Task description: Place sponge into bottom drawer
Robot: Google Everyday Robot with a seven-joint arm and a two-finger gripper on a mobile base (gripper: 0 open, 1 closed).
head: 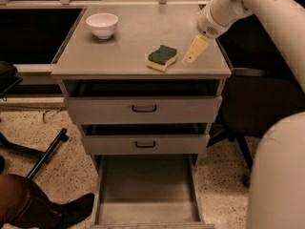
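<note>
The sponge (pixel 162 57), dark green on top with yellow foam below, lies on the grey cabinet top (pixel 138 37) right of centre. My gripper (pixel 194 50), with cream-coloured fingers, hangs from the white arm just right of the sponge, over the cabinet top, a short gap away and not touching it. The bottom drawer (pixel 147 190) is pulled far out at floor level, and its flat grey floor is bare.
A white bowl (pixel 102 25) stands at the back left of the cabinet top. Two shallower drawers with black handles (pixel 144 109) are slightly open above the bottom one. A black chair (pixel 252 104) is right of the cabinet. A person's leg and shoe (pixel 43 209) lie at lower left.
</note>
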